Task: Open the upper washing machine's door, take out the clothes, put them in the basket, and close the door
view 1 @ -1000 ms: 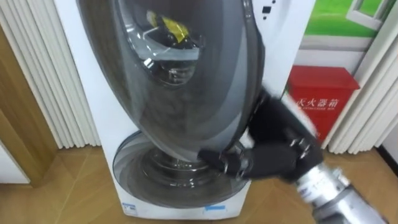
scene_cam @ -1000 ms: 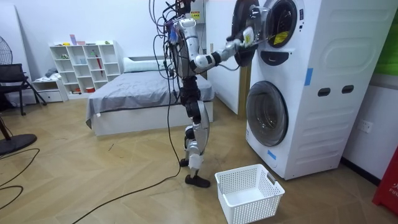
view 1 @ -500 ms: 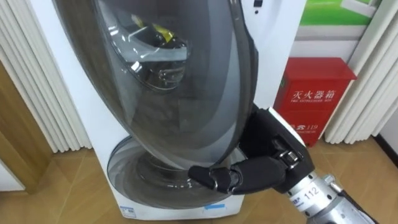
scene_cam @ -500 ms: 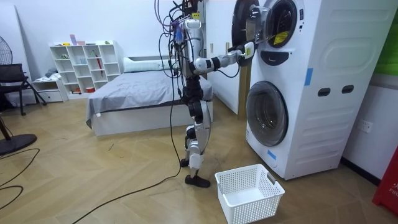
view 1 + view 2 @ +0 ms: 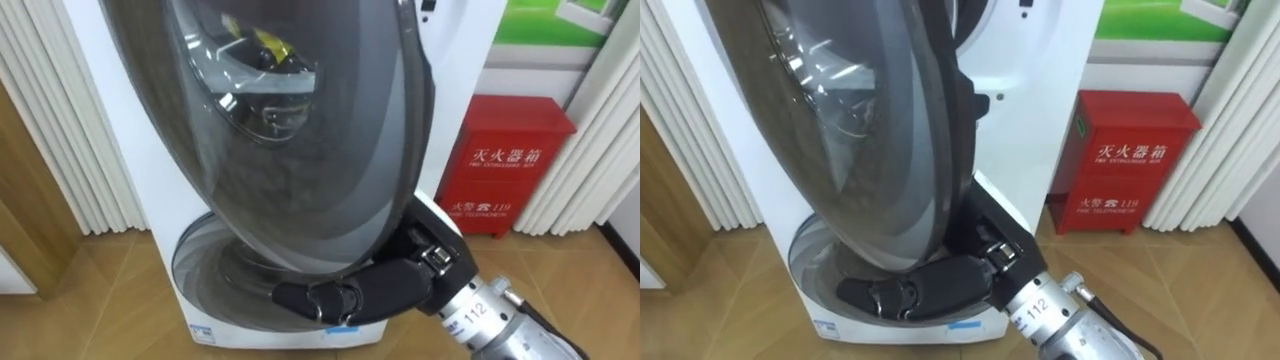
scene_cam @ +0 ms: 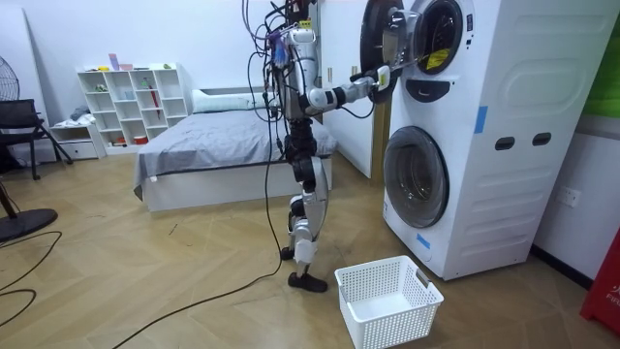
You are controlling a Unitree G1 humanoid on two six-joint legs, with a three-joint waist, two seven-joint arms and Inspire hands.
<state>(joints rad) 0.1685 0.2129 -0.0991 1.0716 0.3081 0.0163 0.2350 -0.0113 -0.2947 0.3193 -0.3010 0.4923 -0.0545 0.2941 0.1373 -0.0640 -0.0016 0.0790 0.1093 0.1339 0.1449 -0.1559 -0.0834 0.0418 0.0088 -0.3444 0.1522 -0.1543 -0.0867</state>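
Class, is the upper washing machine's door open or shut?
Open: the room view shows the door swung off the drum opening, with the right hand at its edge.

R hand [image 5: 400, 285] comes in from lower right, thumb [image 5: 310, 297] stretched nearly straight, lying along the bottom rim of the open dark door [image 5: 300, 150] & touching it. Just behind & under the thumb: lower round door [image 5: 205, 265]. Well above it, thru the glass, a yellow bit [image 5: 272, 45]. Back past the wrist, a red box [image 5: 505, 165]. Beyond the thumb tip, white slats [image 5: 60, 130] & wood floor [image 5: 90, 310].
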